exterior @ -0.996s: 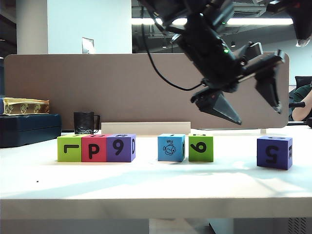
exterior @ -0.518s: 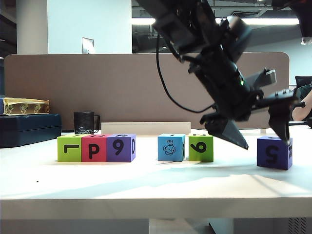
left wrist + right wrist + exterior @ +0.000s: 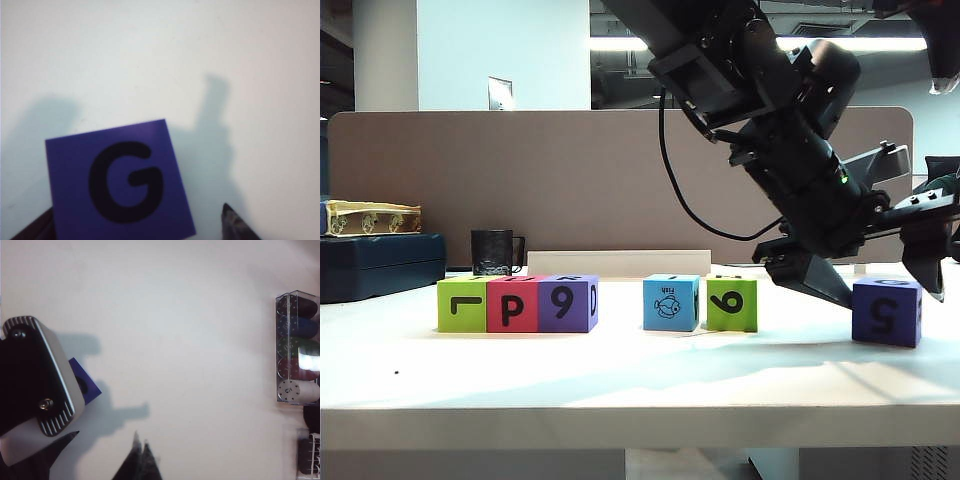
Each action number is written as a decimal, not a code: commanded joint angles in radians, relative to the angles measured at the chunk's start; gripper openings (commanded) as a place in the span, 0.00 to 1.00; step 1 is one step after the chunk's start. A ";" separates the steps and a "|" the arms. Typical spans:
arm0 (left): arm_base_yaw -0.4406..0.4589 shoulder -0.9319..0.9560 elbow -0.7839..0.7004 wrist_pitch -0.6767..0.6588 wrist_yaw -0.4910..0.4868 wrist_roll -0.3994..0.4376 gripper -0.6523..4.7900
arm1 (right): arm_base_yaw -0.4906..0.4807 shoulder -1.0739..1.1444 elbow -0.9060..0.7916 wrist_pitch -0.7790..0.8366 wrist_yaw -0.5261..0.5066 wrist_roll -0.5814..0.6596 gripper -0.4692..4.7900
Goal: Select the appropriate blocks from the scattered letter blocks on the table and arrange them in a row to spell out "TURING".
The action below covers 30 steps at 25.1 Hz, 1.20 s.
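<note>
On the white table (image 3: pixel 620 375), a lime green block (image 3: pixel 461 304), a red block (image 3: pixel 512 304) and a purple block (image 3: pixel 567 303) stand touching in a row at the left. A light blue fish block (image 3: pixel 671 302) and a second lime green block (image 3: pixel 732 304) sit mid-table. A purple block (image 3: pixel 887 312) stands alone at the right, its top face reading G (image 3: pixel 117 180). My left gripper (image 3: pixel 887 293) reaches across and is open, one finger on each side of this block (image 3: pixel 135 217). My right gripper (image 3: pixel 141 445) hovers over bare table, shut and holding nothing.
A black mug (image 3: pixel 493 252) and a white strip (image 3: pixel 618 262) stand behind the blocks, in front of the brown partition (image 3: pixel 520 180). A dark box (image 3: pixel 380 262) sits at far left. A clear case of coloured chips (image 3: pixel 297 347) lies near the right arm.
My left gripper has come down and to the right, from above the gap right of the middle blocks to straddling the lone purple block. The other blocks have not moved.
</note>
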 commanded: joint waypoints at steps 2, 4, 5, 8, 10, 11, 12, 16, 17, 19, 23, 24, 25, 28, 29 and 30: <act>-0.008 0.004 0.008 0.020 -0.012 -0.019 0.67 | 0.002 -0.006 0.005 0.008 0.000 0.003 0.09; -0.008 0.004 0.008 0.025 -0.035 -0.019 0.63 | 0.002 -0.006 0.005 0.008 0.000 0.003 0.09; -0.008 0.004 0.008 0.033 -0.048 -0.019 0.62 | 0.002 -0.006 0.005 0.008 0.000 0.003 0.09; -0.008 0.004 0.008 0.037 -0.053 -0.036 0.62 | 0.002 -0.006 0.005 0.008 0.000 0.003 0.09; -0.009 0.004 0.008 0.036 -0.078 -0.041 0.62 | 0.002 -0.006 0.004 0.008 0.000 0.003 0.09; -0.009 0.004 0.008 0.036 -0.092 -0.041 0.62 | 0.002 -0.006 0.004 0.009 0.000 0.004 0.09; -0.009 0.004 0.008 0.037 -0.100 -0.041 0.62 | 0.002 -0.006 0.004 0.009 0.000 0.007 0.09; -0.005 0.002 0.008 0.020 -0.139 -0.078 0.62 | 0.002 -0.006 0.004 0.008 0.000 0.007 0.09; -0.001 0.001 0.008 0.015 -0.138 -0.093 0.62 | 0.002 -0.006 0.004 0.008 0.000 0.007 0.09; 0.005 0.001 0.008 0.002 -0.144 -0.130 0.62 | 0.002 -0.006 0.004 0.008 0.000 0.007 0.09; 0.019 0.000 0.008 -0.019 -0.165 -0.200 0.62 | 0.002 -0.006 0.004 0.009 0.005 0.006 0.09; 0.024 0.000 0.008 -0.024 -0.164 -0.202 0.62 | 0.002 -0.006 0.004 0.009 0.005 0.006 0.09; 0.026 0.000 0.009 -0.031 -0.169 -0.206 0.62 | 0.002 -0.006 0.004 0.009 0.005 0.006 0.09; 0.036 -0.007 0.009 -0.060 -0.206 -0.216 0.62 | 0.002 -0.006 0.004 0.011 0.005 0.006 0.09; 0.039 -0.009 0.009 -0.066 -0.212 -0.216 0.62 | 0.002 -0.006 0.004 0.013 0.005 0.006 0.09; 0.045 -0.012 0.009 -0.073 -0.219 -0.216 0.62 | 0.002 -0.006 0.004 0.013 0.005 0.006 0.09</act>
